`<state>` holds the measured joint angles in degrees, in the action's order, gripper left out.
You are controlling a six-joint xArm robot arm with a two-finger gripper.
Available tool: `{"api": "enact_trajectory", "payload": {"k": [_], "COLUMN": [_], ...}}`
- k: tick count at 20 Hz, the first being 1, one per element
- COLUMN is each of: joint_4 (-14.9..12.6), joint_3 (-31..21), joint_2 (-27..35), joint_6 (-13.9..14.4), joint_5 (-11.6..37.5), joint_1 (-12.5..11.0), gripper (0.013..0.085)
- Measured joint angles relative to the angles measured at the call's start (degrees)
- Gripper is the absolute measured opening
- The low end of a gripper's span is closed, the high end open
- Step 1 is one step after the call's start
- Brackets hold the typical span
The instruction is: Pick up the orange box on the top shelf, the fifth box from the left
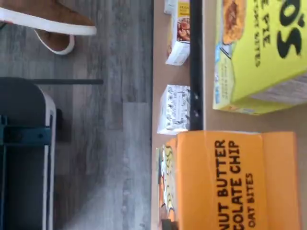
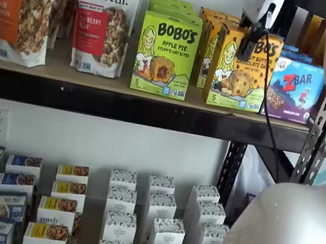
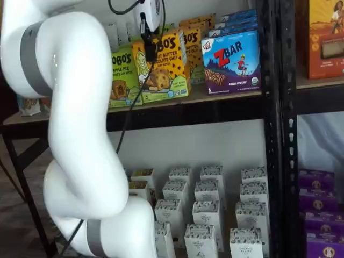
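The orange box stands upright on the top shelf, between a lime-green Bobo's box and a blue Zbar box. It shows in both shelf views. The wrist view looks down on its orange top panel, with "NUT BUTTER ... CHIP OAT BITES" readable. My gripper hangs in front of the box's upper face, white body above and a black finger over the print. It also shows in a shelf view. Only one finger shows side-on, so open or shut is unclear.
A lime-green Apple Pie box stands to the left, a Zbar box to the right, granola bags further left. More orange boxes stand behind. White cartons fill the lower shelf. My white arm fills the foreground. Black uprights stand at the right.
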<state>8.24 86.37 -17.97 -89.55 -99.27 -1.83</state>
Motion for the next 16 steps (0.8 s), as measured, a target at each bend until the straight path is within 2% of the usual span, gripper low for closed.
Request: {"api": "enact_trajectory", "payload": {"k": [3, 16], "joint_4": [0.96, -0.35], "joint_3": [-0.08, -6.62], "joint_2": [-1.76, -11.41], "joint_6": [0.36, 1.14], "joint_5": [-1.50, -3.91], "joint_1": [-0.15, 0.64], "gripper": [0.0250, 0.0250]}}
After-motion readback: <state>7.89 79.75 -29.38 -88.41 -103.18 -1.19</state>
